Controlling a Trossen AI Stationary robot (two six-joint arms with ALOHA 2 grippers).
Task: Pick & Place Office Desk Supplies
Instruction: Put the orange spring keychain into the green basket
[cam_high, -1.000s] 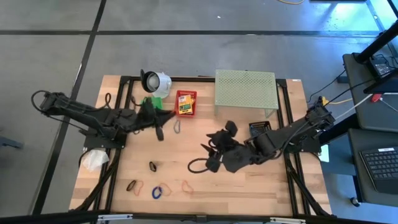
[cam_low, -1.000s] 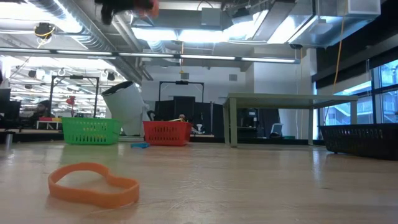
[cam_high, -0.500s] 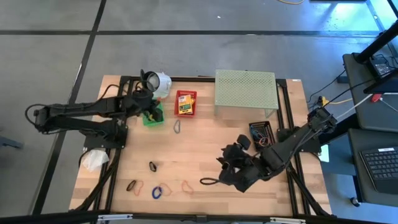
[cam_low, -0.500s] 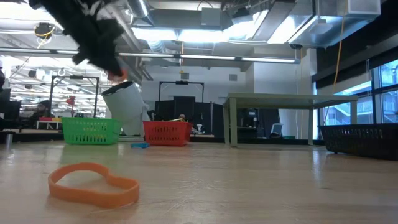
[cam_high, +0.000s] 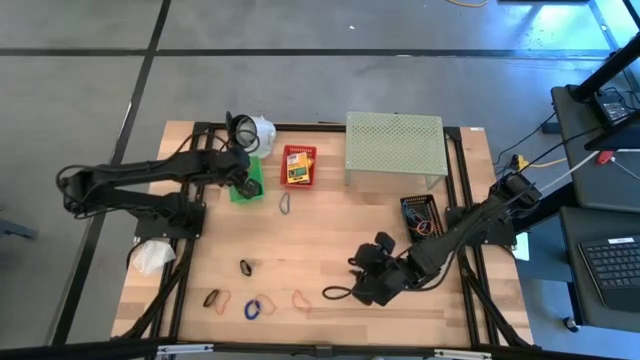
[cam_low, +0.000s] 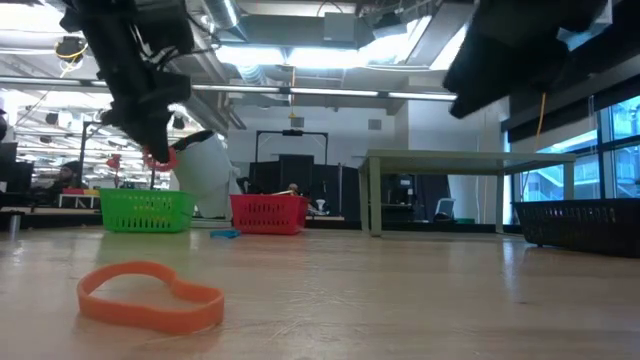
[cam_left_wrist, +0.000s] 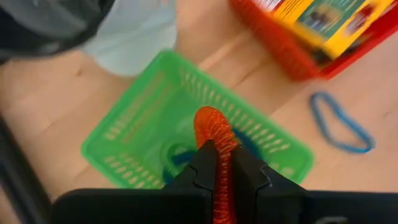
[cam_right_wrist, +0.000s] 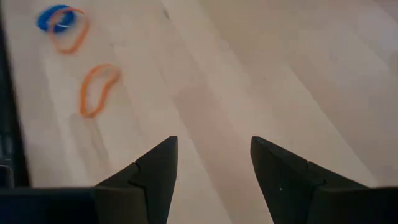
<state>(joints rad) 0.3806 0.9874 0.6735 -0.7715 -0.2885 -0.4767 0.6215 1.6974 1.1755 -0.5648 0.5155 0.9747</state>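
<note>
Two dark arms reach over a pale wooden table (cam_high: 330, 230) with visible grain. The left gripper (cam_left_wrist: 216, 163) hangs above a green plastic basket (cam_left_wrist: 149, 118) with a lattice wall, its fingers pressed together on a ribbed red rubber band (cam_left_wrist: 214, 127); the low view shows that loop dangling from the gripper (cam_low: 150, 130). The left wrist view looks down into the green basket, where a blue loop lies on the mesh floor, and shows a thin blue band (cam_left_wrist: 339, 121) flat on the wood just beside it. Next to it stands a red basket (cam_high: 298, 165) holding a yellow-and-green crayon box (cam_left_wrist: 317, 18).

The right gripper (cam_right_wrist: 214, 165) hovers over bare wood, its fingers standing apart with nothing between them. Its wrist view shows an orange band (cam_right_wrist: 97, 89) lying flat, and farther off an orange loop overlapping a blue one (cam_right_wrist: 57, 17). The high view alone shows the whole spread: a pale green perforated metal shelf (cam_high: 394, 148), a white round object (cam_high: 255, 130), a black basket (cam_high: 420, 212), and dark loops (cam_high: 246, 266) near the front edge. The low view shows the orange band thick and wavy, up close (cam_low: 150, 295).
</note>
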